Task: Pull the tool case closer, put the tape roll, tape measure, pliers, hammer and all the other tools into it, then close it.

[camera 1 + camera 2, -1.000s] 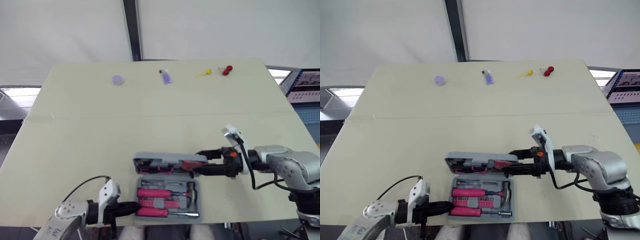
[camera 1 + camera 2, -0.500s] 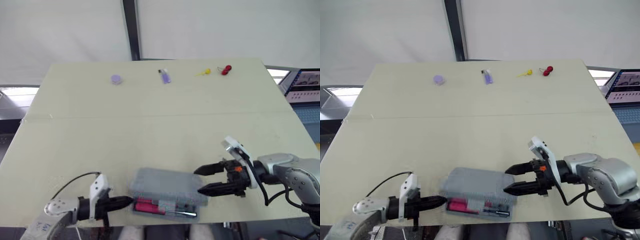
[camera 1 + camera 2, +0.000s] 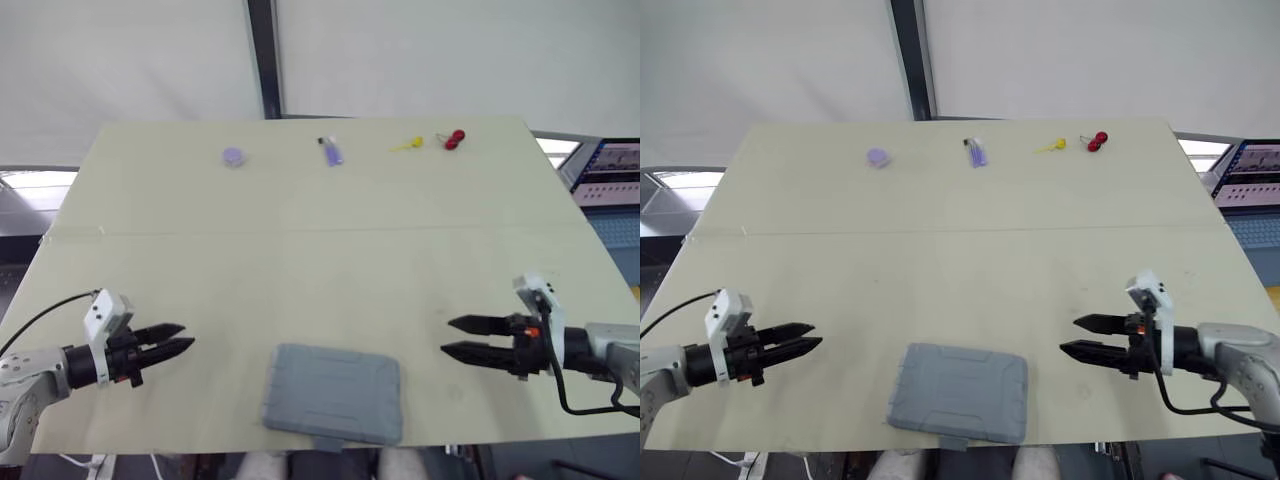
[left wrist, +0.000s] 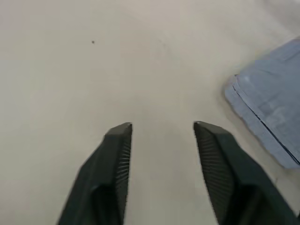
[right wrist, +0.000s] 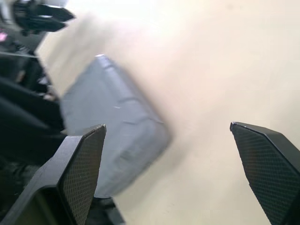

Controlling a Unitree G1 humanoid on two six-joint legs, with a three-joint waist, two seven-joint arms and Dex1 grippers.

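Note:
The grey tool case (image 3: 333, 393) lies flat with its lid down at the table's front edge, its latch tab over the edge. My left gripper (image 3: 187, 335) hovers well to the case's left, pointing toward it, its fingers (image 4: 119, 140) apart and empty. In the left wrist view a corner of the case (image 4: 272, 126) shows past them. My right gripper (image 3: 447, 335) stands open to the case's right, also apart from it and holding nothing. Between its wide-spread fingers (image 5: 86, 159) the right wrist view shows the case (image 5: 112, 126).
At the table's far edge lie a purple disc (image 3: 233, 157), a small purple item (image 3: 331, 152), a yellow piece (image 3: 407, 145) and a red piece (image 3: 454, 139). A screen (image 3: 610, 170) stands beyond the table's right side. A seam crosses the tabletop (image 3: 300, 270).
The case's lid has come down from open to fully shut. Both grippers have drawn back outward from the case. The left one has gone from shut to open.

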